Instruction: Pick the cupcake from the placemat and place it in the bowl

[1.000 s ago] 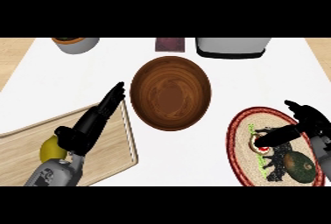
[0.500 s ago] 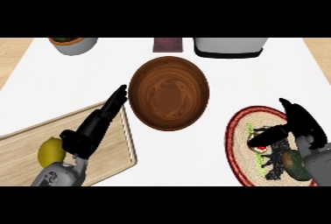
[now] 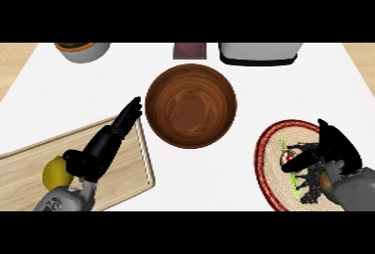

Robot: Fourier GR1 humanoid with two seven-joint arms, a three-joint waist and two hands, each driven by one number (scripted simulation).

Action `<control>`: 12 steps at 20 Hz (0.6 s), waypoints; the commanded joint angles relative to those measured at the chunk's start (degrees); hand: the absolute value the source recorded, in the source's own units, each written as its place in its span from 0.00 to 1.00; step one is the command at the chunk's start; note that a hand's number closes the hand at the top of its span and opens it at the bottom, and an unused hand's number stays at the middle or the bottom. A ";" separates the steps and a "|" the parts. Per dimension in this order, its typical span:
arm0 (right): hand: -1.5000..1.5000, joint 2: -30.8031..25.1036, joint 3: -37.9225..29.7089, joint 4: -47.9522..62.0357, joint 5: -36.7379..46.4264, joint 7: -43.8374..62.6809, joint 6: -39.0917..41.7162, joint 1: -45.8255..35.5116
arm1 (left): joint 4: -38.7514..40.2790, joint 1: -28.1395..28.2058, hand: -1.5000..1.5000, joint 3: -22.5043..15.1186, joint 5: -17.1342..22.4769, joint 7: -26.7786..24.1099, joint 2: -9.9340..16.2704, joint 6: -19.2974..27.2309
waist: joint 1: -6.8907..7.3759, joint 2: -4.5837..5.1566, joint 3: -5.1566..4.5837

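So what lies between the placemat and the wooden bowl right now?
Nothing: in the head view only bare white counter separates the placemat from the bowl. The right hand hangs over the placemat, at the cupcake.

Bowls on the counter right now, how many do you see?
1. The wooden bowl sits mid-counter, between the cutting board and the placemat. The grey pot at top left is a planter, not a bowl.

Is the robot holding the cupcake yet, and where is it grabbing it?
Not clearly. The right hand is over the cupcake on the placemat, thumb beside it, but a closed hold cannot be told. The left hand holds nothing.
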 commanded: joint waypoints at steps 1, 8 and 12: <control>0.00 2.35 -1.15 0.20 1.40 14.07 -0.56 -0.15 | 2.49 0.46 0.50 0.43 -0.99 -1.76 -0.65 0.05 | -0.42 0.10 0.02; 0.00 4.15 -3.58 0.13 2.47 11.98 -0.37 3.66 | -1.04 -0.06 0.50 1.76 -1.16 0.59 -0.07 -0.19 | -0.37 0.00 0.11; 0.00 7.59 -3.65 1.91 5.75 12.51 -0.66 2.02 | -3.32 0.08 0.50 0.86 -1.13 3.59 -0.54 -1.03 | 0.16 0.06 0.12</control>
